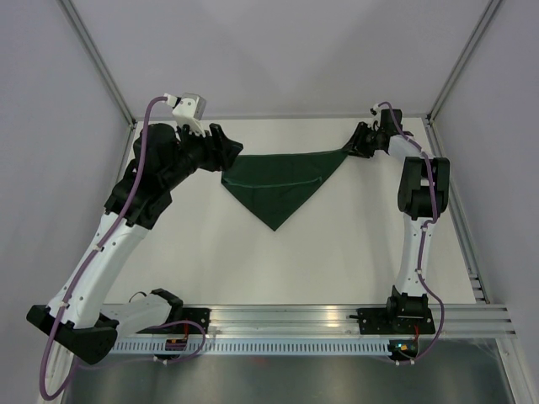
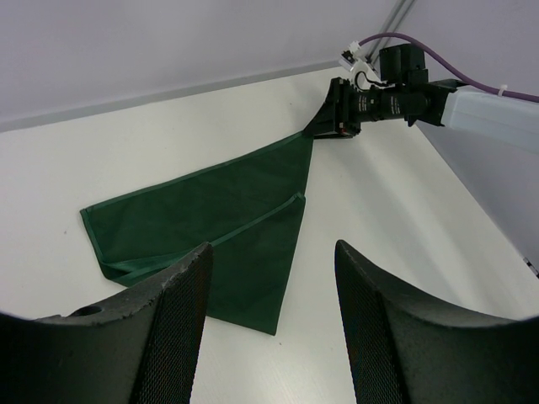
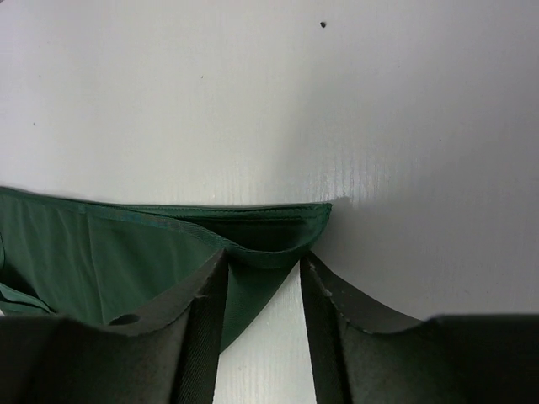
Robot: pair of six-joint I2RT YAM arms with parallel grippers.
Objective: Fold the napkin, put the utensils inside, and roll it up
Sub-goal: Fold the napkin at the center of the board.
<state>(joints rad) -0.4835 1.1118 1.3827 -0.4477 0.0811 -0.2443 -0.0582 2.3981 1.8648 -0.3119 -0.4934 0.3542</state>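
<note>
The dark green napkin (image 1: 278, 185) lies folded into a triangle at the back of the table, point toward me; it also shows in the left wrist view (image 2: 219, 219) and the right wrist view (image 3: 101, 252). My left gripper (image 1: 227, 156) is open and empty at the napkin's left corner, its fingers spread high above the table. My right gripper (image 1: 352, 147) is at the right corner. Its fingers (image 3: 264, 254) stand partly apart with the corner's fold between them and bare table showing in the gap. No utensils are in view.
The white table (image 1: 337, 252) has metal frame posts at the back corners (image 1: 434, 114) and white walls behind. A rail (image 1: 295, 318) with the arm bases runs along the near edge. The right arm's wrist (image 2: 396, 93) shows in the left wrist view.
</note>
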